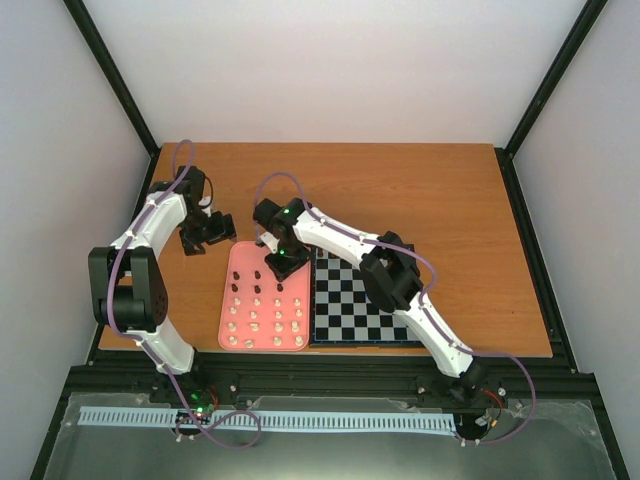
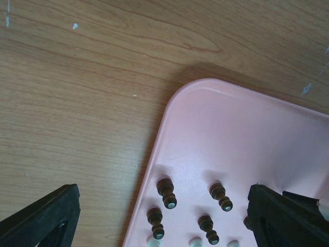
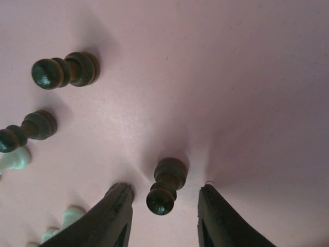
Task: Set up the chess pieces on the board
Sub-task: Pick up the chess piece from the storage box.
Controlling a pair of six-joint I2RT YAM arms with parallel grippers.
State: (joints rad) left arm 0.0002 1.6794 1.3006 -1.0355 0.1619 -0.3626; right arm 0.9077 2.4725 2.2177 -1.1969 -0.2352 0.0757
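Observation:
The chessboard (image 1: 362,300) of black and pale checks lies with dark pieces on its far row, right of a pink tray (image 1: 240,262). Dark and cream chess pieces (image 1: 262,312) stand on the tray. My right gripper (image 1: 284,262) is low over the tray's far right part. In the right wrist view it (image 3: 163,210) is open, its fingers either side of an upright dark piece (image 3: 165,184), not touching it. My left gripper (image 1: 207,232) is open and empty over the table, left of the tray's far corner. The left wrist view shows its fingertips (image 2: 43,216) and several dark pieces (image 2: 167,192) on the tray (image 2: 247,144).
Other dark pieces (image 3: 64,70) and cream pieces (image 3: 14,158) stand left of my right gripper. The wooden table (image 1: 420,190) extends behind the tray and board. Black frame posts and white walls enclose the table.

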